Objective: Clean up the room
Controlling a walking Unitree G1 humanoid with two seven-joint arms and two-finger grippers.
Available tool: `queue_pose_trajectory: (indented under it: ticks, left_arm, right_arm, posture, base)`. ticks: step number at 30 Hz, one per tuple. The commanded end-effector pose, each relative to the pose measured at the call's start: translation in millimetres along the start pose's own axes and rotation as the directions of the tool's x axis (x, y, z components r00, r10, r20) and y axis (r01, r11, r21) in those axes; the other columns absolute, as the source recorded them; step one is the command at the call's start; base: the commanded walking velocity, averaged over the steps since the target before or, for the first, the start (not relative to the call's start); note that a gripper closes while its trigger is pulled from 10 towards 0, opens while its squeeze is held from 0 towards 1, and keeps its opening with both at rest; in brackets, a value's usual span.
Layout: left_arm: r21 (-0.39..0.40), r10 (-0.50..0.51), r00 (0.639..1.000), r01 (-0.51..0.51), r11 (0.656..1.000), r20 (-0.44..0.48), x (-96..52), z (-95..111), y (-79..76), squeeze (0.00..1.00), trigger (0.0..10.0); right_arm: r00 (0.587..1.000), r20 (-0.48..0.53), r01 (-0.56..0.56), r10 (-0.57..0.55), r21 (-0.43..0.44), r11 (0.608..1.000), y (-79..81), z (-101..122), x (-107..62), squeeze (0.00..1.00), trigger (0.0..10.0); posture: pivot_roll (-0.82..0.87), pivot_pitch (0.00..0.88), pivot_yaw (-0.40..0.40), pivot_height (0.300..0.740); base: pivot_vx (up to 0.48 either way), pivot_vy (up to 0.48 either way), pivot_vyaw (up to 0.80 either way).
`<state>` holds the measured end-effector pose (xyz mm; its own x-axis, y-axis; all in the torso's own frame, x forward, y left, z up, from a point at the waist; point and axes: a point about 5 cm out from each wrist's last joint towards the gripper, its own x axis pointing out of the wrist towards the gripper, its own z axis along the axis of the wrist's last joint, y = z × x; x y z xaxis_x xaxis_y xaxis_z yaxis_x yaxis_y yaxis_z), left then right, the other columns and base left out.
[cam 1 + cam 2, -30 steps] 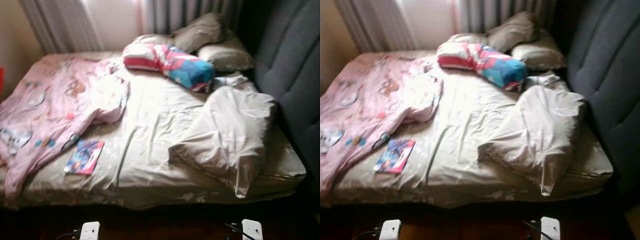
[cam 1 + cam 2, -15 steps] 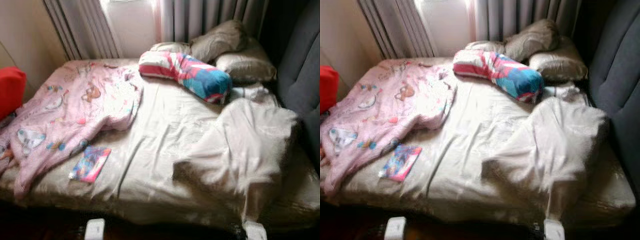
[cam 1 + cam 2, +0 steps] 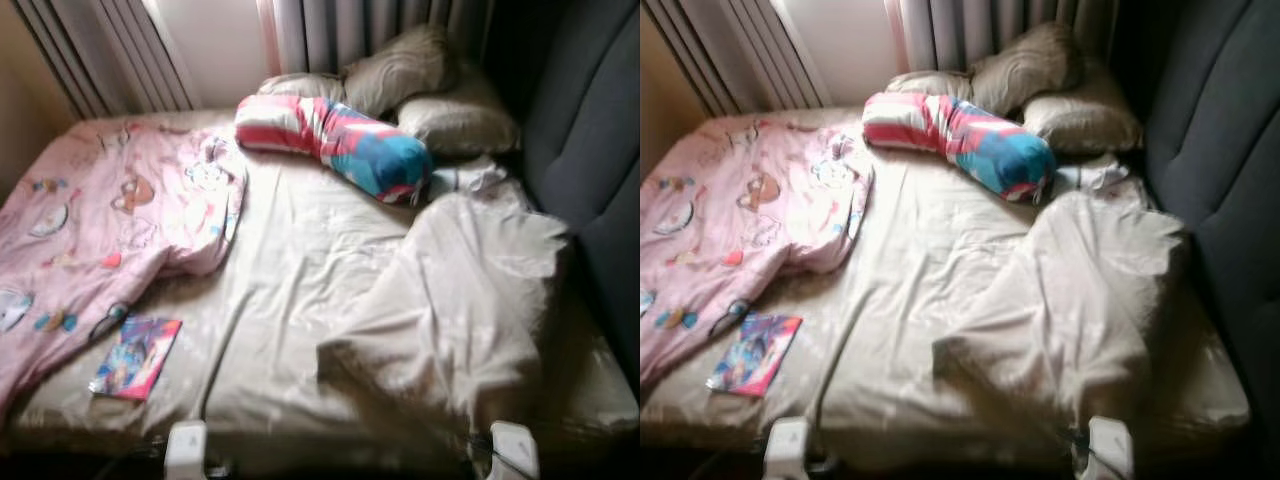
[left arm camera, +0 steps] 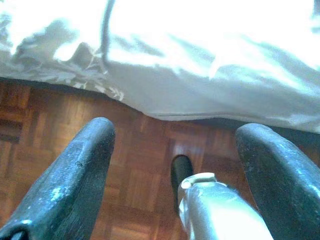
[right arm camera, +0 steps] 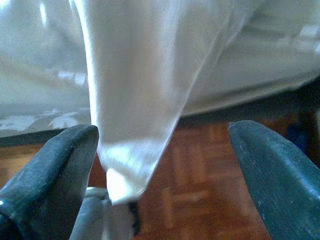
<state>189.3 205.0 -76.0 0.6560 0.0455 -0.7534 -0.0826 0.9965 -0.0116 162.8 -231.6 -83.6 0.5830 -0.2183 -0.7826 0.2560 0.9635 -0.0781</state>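
Observation:
An unmade bed (image 3: 290, 260) with a beige sheet stands before me. A pink cartoon-print blanket (image 3: 90, 220) lies crumpled over its left side. A colourful book (image 3: 135, 357) rests near the front left edge, just below the blanket. A red, white and blue bolster (image 3: 335, 140) lies across the head end. A rumpled beige cover (image 3: 460, 300) is heaped on the right, and one corner (image 5: 125, 150) hangs over the bed's edge. My left gripper (image 4: 175, 165) is open low above the floor by the bed's front. My right gripper (image 5: 160, 170) is open, with the hanging corner beside one finger (image 5: 55, 175).
Two beige pillows (image 3: 455, 120) lean at the back right by the grey curtains (image 3: 330, 30). A dark padded headboard (image 3: 590, 150) runs along the right side. Wooden parquet floor (image 4: 145, 150) lies below the bed's front edge.
The camera has shifted and the whole scene has slid sideways; a red object at the left edge is now out of frame. Nothing on the bed has moved.

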Motion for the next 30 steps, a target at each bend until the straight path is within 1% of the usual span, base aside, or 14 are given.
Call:
queue_pose_trajectory:
  ticks: [1, 8, 14, 28, 30]
  left_arm:
    - [-0.008, 0.038, 0.997, -0.039, 0.999, -0.068, -7.0, -20.6, 13.6, 0.0, 10.0]
    - [0.0, 0.035, 0.997, -0.035, 0.999, -0.073, -7.3, -21.9, 13.3, 0.0, 10.0]
    - [0.002, 0.035, 0.997, -0.035, 0.999, -0.074, -7.4, -22.1, 13.2, 0.0, 10.0]
    - [0.01, 0.035, 0.997, -0.034, 0.999, -0.074, -7.4, -21.9, 13.4, 0.0, 10.0]
    - [0.009, 0.035, 0.997, -0.034, 0.999, -0.073, -7.3, -21.8, 13.4, 0.0, 10.0]
  right_arm:
    - [1.0, 0.008, -0.03, 0.03, 0.015, 0.999, 12.2, 0.0, 0.2, 0.0, 10.0]
    - [1.0, 0.002, -0.025, 0.025, 0.017, 1.0, 11.6, -0.8, 0.1, 0.0, 10.0]
    - [1.0, 0.002, -0.027, 0.027, 0.016, 0.999, 11.6, -0.6, 0.1, 0.0, 10.0]
    - [0.999, 0.026, -0.036, 0.036, 0.012, 0.999, 13.4, 2.9, 0.5, 0.0, 10.0]
    - [0.999, 0.028, -0.038, 0.038, 0.012, 0.999, 14.2, 3.5, 0.6, 0.0, 10.0]
  posture:
    - [-0.04, 0.039, 0.047, 0.74]
    - [-0.05, 0.045, 0.046, 0.74]
    - [-0.05, 0.047, 0.045, 0.74]
    - [-0.04, 0.047, 0.047, 0.74]
    - [-0.04, 0.047, 0.047, 0.74]
  base:
    - [0.0, 0.0, 0.0]
    - [0.0, 0.0, 0.0]
    - [0.0, 0.0, -0.78]
    - [0.0, 0.0, 0.0]
    - [0.0, -0.24, 0.0]
